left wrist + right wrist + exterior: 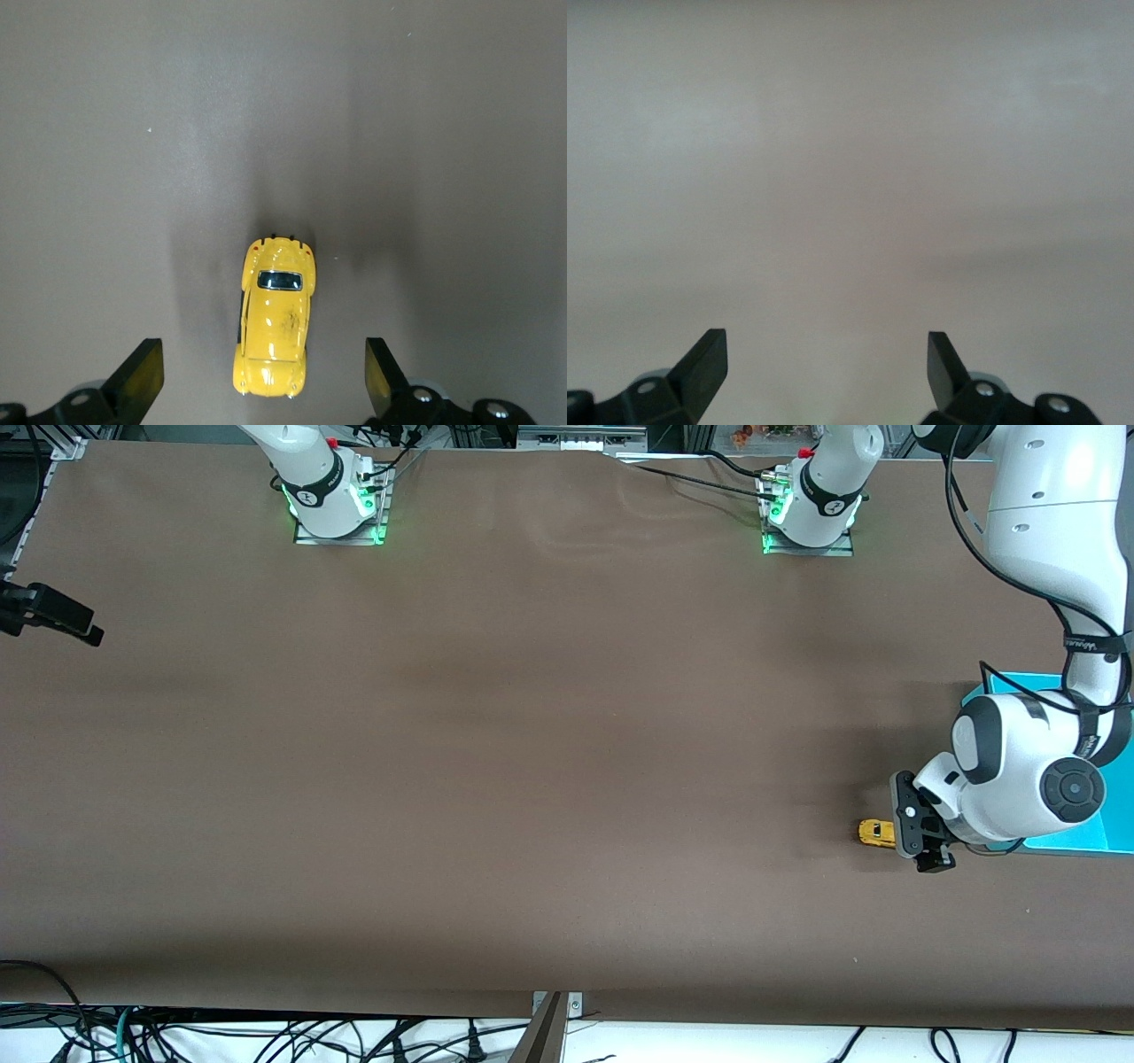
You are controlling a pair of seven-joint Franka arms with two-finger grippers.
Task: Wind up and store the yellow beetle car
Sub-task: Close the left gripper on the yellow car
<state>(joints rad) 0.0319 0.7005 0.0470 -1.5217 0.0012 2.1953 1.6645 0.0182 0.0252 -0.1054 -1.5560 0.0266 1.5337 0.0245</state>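
Hovering at the frame's lower right over the yellow beetle car (876, 833) on the brown tabletop (532, 735) — left gripper (264, 376), jaws wide, holding nothing. Moving at the frame's upper left — right gripper (827, 367), jaws wide, empty.

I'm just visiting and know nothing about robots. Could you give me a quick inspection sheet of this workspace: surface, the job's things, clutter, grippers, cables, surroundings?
Surface: brown table, bare over most of its area.
Job's things: yellow beetle car stands on its wheels on the table toward the left arm's end, beside a turquoise tray.
Clutter: nothing seen.
Grippers: left gripper open, hanging low over the car, one finger on each side, not touching it. Right gripper open over bare table; that arm is moving.
Cables: black cables run to the arm bases; more hang below the table's near edge.
Surroundings: metal post at the middle of the table's near edge.
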